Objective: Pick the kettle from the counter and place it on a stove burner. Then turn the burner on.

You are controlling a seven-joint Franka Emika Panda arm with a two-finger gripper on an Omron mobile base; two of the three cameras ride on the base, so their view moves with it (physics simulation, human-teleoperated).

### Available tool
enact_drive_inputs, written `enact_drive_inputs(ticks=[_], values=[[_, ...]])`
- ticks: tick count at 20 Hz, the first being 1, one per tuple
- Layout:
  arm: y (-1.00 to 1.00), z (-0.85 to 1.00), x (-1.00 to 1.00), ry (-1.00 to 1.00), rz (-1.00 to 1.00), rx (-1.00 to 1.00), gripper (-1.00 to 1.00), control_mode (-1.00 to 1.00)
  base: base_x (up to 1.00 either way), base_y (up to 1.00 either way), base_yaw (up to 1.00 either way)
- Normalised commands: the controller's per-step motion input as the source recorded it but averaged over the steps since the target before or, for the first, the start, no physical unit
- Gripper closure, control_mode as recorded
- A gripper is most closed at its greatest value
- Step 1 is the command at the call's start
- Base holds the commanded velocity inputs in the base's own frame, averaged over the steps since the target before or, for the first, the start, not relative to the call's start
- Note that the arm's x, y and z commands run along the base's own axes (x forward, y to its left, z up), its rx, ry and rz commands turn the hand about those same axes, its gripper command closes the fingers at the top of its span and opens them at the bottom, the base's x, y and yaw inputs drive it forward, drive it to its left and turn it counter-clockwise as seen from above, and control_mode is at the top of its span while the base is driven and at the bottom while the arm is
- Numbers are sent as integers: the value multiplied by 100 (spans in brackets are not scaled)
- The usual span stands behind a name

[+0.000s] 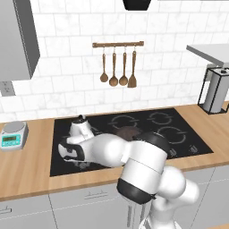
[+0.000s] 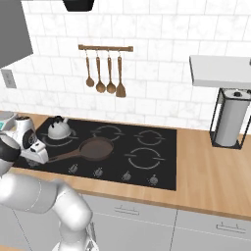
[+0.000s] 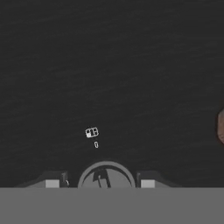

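- Down low, the gripper (image 3: pixel 100 183) is held just over the front left part of the black cooktop (image 2: pixel 162 147).
- A round grey knob (image 3: pixel 106 174) is seen between the two dark fingers (image 3: pixel 52 183).
- The fingers are apart, one on each side of the knob. They do not seem to be touching it, but the gaps are small and it is hard to be sure.
- A small white mark (image 3: pixel 92 132) is printed on the glass just past the knob.
- A brown pan (image 2: pixel 95 148) is set near the middle of the cooktop, with its handle pointing to the left.
- The kettle (image 2: pixel 60 128) is standing upright on the back left part of the cooktop, well apart from the gripper. Nothing is holding it.
- The counter (image 2: pixel 211 171) is laid around the cooktop on both sides.
- A grey scale (image 1: pixel 13 135) is placed on the counter to the left.
- Wooden spoons (image 1: pixel 117 67) are hung from a rail on the white tile wall.
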Motion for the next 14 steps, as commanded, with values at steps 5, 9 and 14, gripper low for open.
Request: enact_drive_inputs(ticks=[5,9,14], values=[[0,-2,-9,0,0,0,100,-100,0,0,0],[14,-2,0,1,8,0,100,-100,0,0,0],[24,-3,0,3,18,-1,100,-100,0,0,0]])
